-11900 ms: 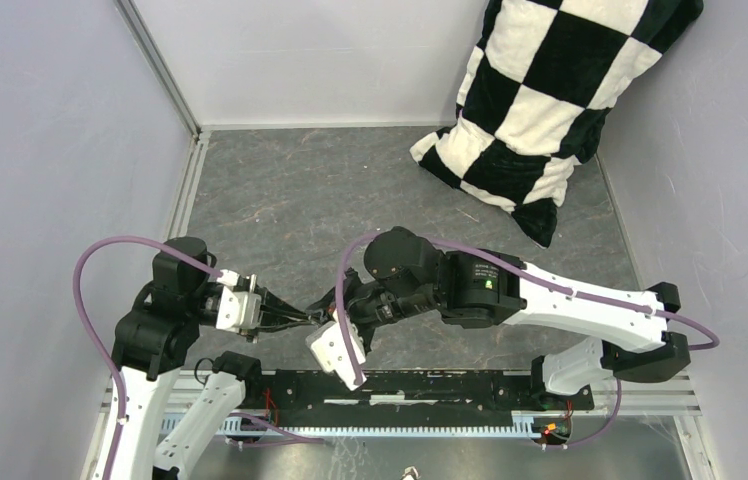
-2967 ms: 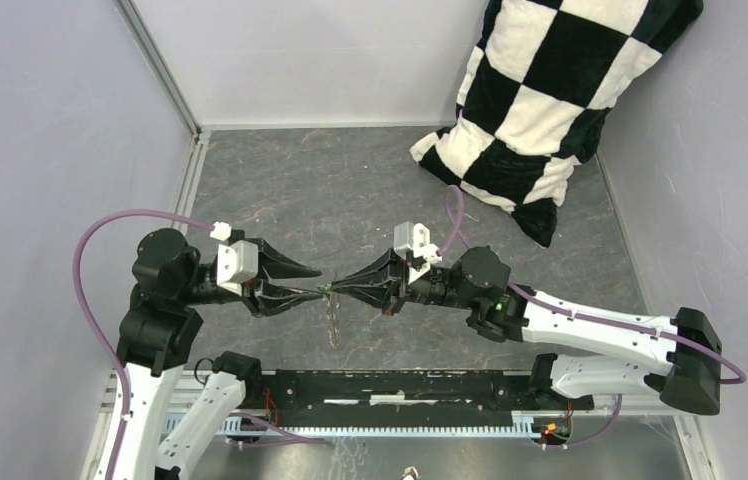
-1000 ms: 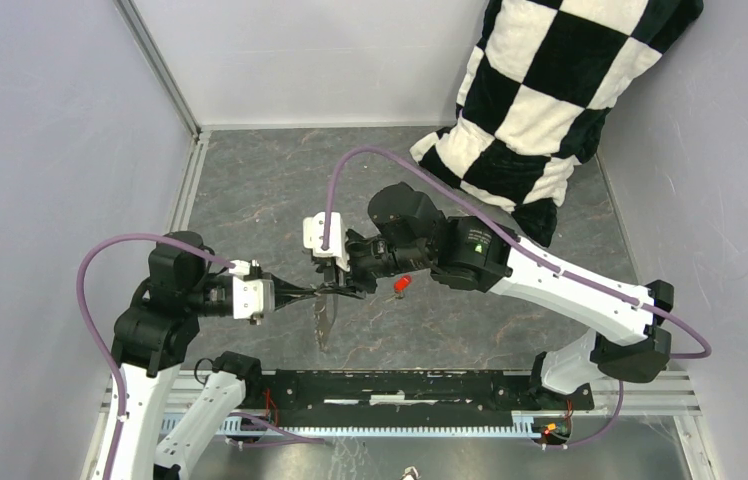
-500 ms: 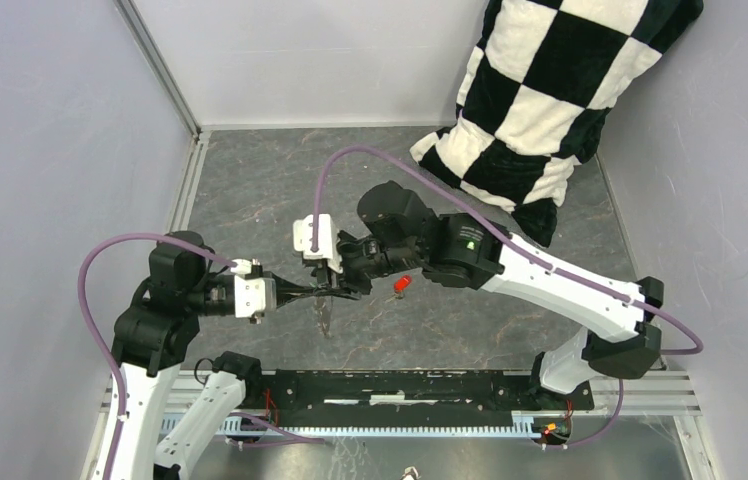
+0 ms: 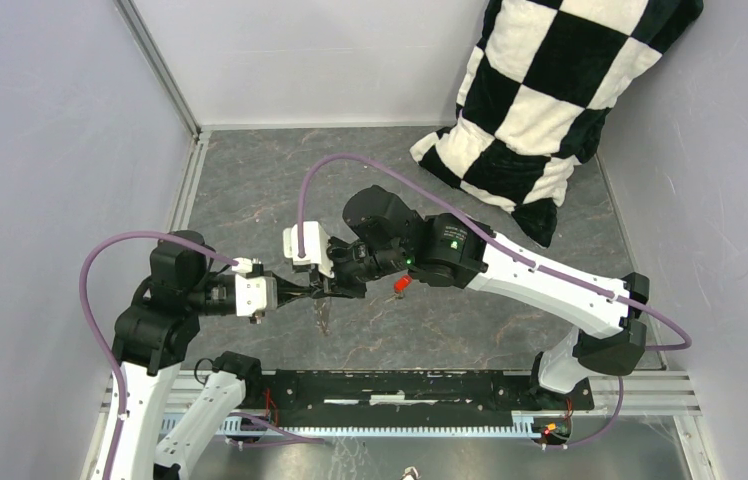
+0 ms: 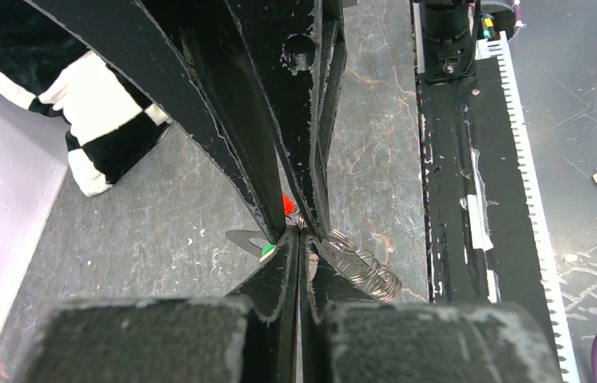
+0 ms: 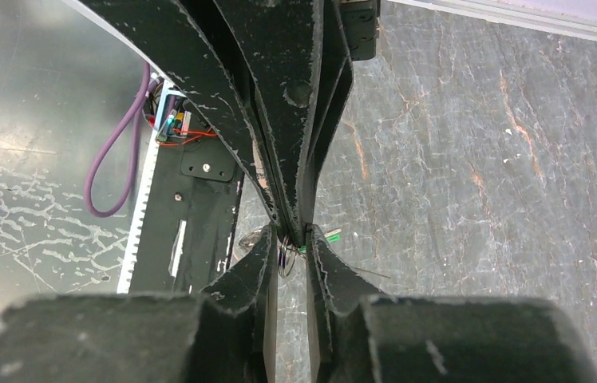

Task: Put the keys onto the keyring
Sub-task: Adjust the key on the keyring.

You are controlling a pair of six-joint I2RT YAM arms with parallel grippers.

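My left gripper (image 5: 312,291) (image 6: 299,234) is shut on the grey keyring, whose coil of rings (image 6: 359,267) hangs just right of its tip and dangles above the table (image 5: 324,318). The green key (image 6: 267,250) (image 7: 321,236) sticks out beside the meeting fingertips. My right gripper (image 5: 336,289) (image 7: 293,235) meets the left one tip to tip, its fingers narrowly apart on either side of the left tip. A small ring (image 7: 285,257) sits in the gap. The red key (image 5: 402,284) (image 6: 287,203) lies on the table under the right wrist.
A black-and-white checkered cushion (image 5: 550,90) leans in the far right corner. Grey walls close in the left, back and right sides. A black rail (image 5: 400,390) with a toothed strip runs along the near edge between the arm bases.
Over the last second my right wrist swung further left over the left gripper's tip, fingertips staying against it. The left arm and the red key have not moved.
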